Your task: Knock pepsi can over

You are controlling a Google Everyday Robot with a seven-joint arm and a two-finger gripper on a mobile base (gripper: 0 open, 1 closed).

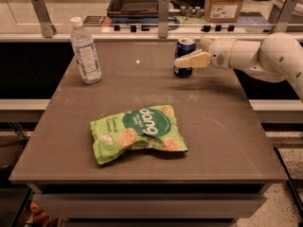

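Observation:
The pepsi can point(184, 48), dark blue with a silver top rim, stands upright at the far right of the brown table point(213, 126). My gripper point(190, 60) reaches in from the right on a white arm point(255, 56). It is level with the can's middle, and its cream tip lies across the front of the can. I cannot tell whether it touches the can.
A clear water bottle point(85, 51) with a white cap stands at the far left. A green snack bag point(138, 132) lies in the middle, nearer the front. Behind the table runs a rail with metal posts point(163, 15), a dark tray point(135, 3) and a cardboard box point(226, 3).

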